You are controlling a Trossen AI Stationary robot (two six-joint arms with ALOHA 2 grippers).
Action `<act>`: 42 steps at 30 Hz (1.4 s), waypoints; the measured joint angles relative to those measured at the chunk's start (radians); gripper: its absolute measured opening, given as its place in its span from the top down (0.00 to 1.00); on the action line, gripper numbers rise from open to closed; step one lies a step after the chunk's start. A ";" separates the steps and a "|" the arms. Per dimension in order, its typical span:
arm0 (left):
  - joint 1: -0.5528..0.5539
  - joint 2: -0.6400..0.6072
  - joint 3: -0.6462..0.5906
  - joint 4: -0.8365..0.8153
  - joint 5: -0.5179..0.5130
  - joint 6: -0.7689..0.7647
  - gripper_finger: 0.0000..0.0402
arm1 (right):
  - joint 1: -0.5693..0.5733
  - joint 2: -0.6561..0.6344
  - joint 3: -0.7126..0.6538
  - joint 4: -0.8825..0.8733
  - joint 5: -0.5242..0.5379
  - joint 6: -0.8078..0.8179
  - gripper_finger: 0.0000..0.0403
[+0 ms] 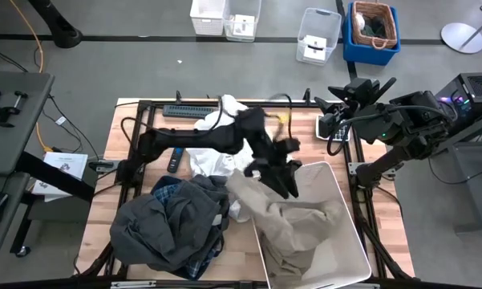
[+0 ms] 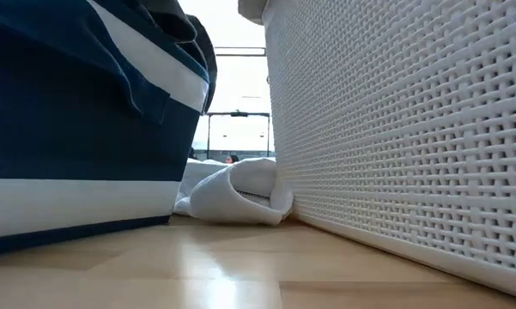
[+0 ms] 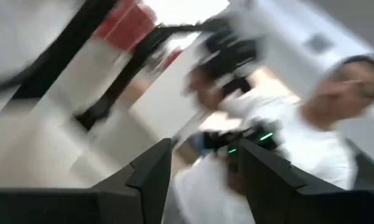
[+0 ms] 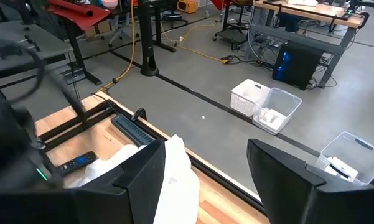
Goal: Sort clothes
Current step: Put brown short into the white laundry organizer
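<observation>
**A:** Though the left wrist view is smeared, the left gripper [image 3: 202, 171] shows its two dark fingers [image 3: 150, 171] parted with nothing between them. From above, that gripper [image 1: 282, 178] sits over the top-left corner of the white bin [image 1: 346, 233], right above the beige khaki piece [image 1: 281, 217].

**B:** Is it touching the khaki?

**A:** Can't tell. The dark arm covers the contact zone. Khaki hangs over the bin's left rim, most of it inside, one end outside.

**B:** Right arm?

**A:** Parked off the table's top-right corner. Right gripper [image 4: 202, 177] part open, empty, pointing over the back edge of the table.

**B:** Other garments?

**A:** The dark grey-black piece [image 1: 164, 229] is heaped front-left, on top of the blue-and-white plaid shirt [image 1: 170, 191]; only plaid edges show. The white piece [image 1: 212, 160] lies behind them, partly under the left arm. A second patch of white cloth [image 1: 231, 104] sits at the back rail, cut off by the arm, so I can't tell if it's the same garment.

**B:** Low view?

**A:** Mostly blocked. Navy bin [image 2: 60, 112] on one side, white bin wall [image 2: 395, 129] on the other, with a folded bit of white fabric [image 2: 240, 193] on the tabletop in the gap. No grippers visible there.
</observation>
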 joint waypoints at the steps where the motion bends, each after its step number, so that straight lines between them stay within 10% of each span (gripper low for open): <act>1: 0.000 -0.016 -0.039 -0.082 0.001 0.061 0.59 | 0.000 0.000 0.000 0.000 0.000 0.001 0.45; 4: 0.012 -0.106 -0.189 -0.348 0.000 0.262 0.61 | 0.000 0.000 0.000 0.000 -0.004 0.001 0.45; 9: 0.081 -0.472 -0.457 -0.659 -0.300 0.576 0.62 | 0.000 0.000 0.000 0.000 -0.008 0.000 0.45; 16: 0.120 -0.847 -0.875 -0.644 -0.882 0.571 0.62 | 0.000 0.000 0.000 0.000 -0.005 0.000 0.45; 20: 0.116 -0.891 -1.034 -0.589 -0.909 0.399 0.66 | 0.000 0.000 0.000 0.000 -0.003 0.000 0.45; 26: 0.034 -0.859 -1.048 -0.557 -1.042 0.383 0.97 | 0.000 0.002 0.000 0.000 0.000 0.000 0.45; 42: -0.113 -0.665 -0.838 -0.478 -1.029 0.338 1.00 | 0.000 0.002 0.000 0.000 0.003 -0.003 0.45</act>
